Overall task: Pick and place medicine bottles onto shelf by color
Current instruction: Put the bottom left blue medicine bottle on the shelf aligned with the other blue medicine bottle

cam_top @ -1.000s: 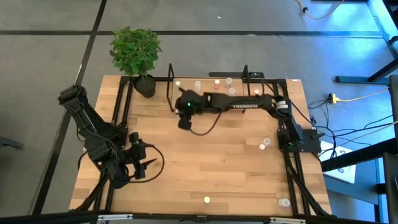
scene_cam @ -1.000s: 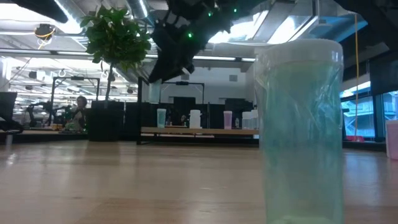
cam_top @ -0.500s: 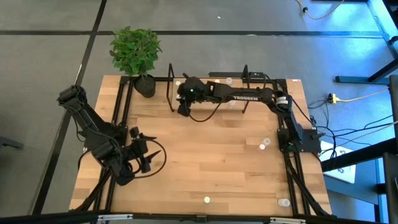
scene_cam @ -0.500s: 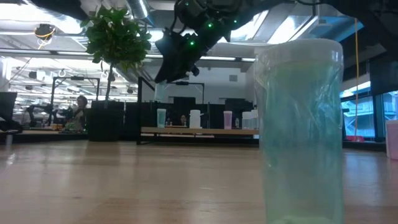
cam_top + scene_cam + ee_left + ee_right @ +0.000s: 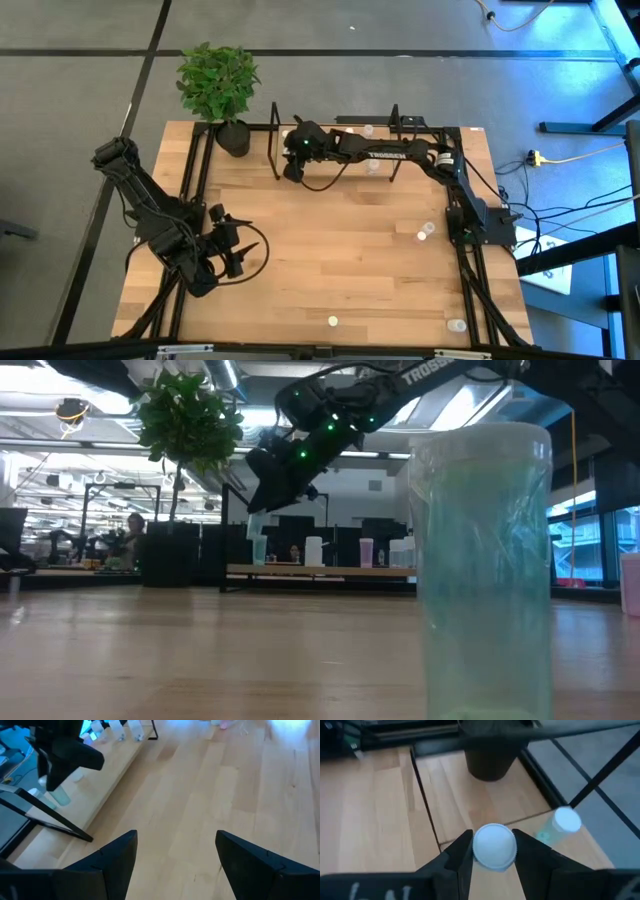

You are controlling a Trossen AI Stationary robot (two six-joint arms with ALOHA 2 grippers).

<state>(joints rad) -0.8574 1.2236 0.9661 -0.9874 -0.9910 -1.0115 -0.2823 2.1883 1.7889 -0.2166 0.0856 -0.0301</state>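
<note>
The right claw (image 5: 291,165) reaches over the left end of the shelf (image 5: 340,150) at the surface's (image 5: 330,250) far edge, its fingers (image 5: 462,851) closed on a white-capped medicine bottle (image 5: 494,846) held above the shelf board. Just beside it, a pale green bottle (image 5: 559,826) stands on that end of the board, near the black upright end frame (image 5: 275,140) and the potted plant (image 5: 220,85). More bottles stand in a row further along the shelf (image 5: 314,550), (image 5: 366,552). The left claw (image 5: 238,255) waits near the surface's left edge, fingers (image 5: 115,857) spread wide with nothing between them — broad bare wood lies ahead of it. Loose bottles stand well apart: one by the right edge (image 5: 425,231), two at the near edge (image 5: 333,321), (image 5: 456,325) — the middle stays open.
</note>
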